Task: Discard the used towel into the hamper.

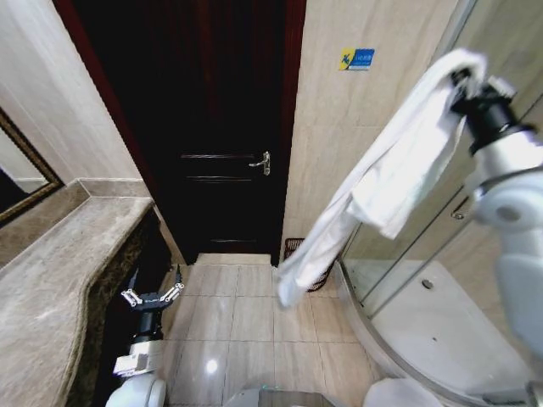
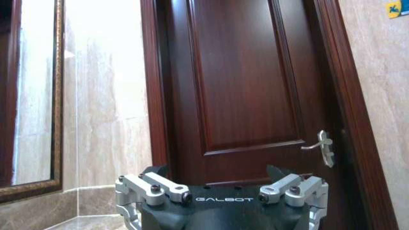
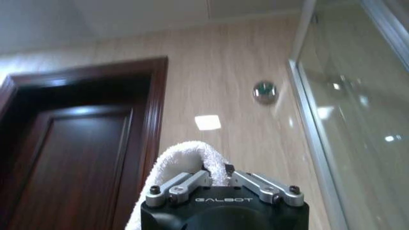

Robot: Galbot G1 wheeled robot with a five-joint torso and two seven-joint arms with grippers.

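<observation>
My right gripper is raised high at the upper right, shut on a white towel. The towel hangs down from it in a long fold toward the floor. In the right wrist view the towel bulges up between the closed fingers of the right gripper. The hamper, a dark wire basket, stands on the floor by the wall right of the door, mostly hidden behind the towel's lower end. My left gripper hangs low at the left beside the counter, open and holding nothing. The left wrist view has the left gripper facing the door.
A dark wooden door with a metal handle is straight ahead. A marble counter and framed mirror line the left. A glass shower enclosure curves along the right. Beige floor tiles lie between them.
</observation>
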